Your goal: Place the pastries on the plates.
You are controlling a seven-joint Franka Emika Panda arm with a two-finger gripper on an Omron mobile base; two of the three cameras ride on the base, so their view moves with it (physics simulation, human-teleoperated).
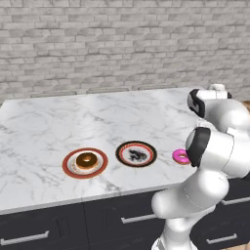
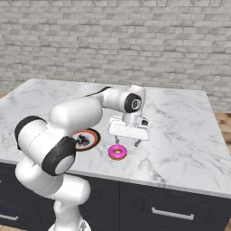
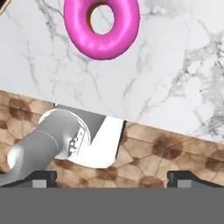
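The gripper [image 2: 127, 143] hangs above the marble desk [image 2: 180, 131] near its front edge, jaws spread wide and gripping nothing; its two dark fingertips [image 3: 186, 178] stand far apart at the bottom of the hand view with only desk and floor between them. The pink doughnut [image 2: 117, 152] lies flat on the bare desk just below and in front of the gripper, apart from both fingers and not touched. In the hand view the pink doughnut [image 3: 102, 26] sits at the top, well off the line between the fingertips. The black-rimmed plate [image 1: 136, 154] sits just beside the pink doughnut [image 1: 180, 156] and carries no pastry. Beyond it, the red-rimmed plate [image 1: 84, 163] holds the chocolate doughnut [image 1: 87, 160] at its centre.
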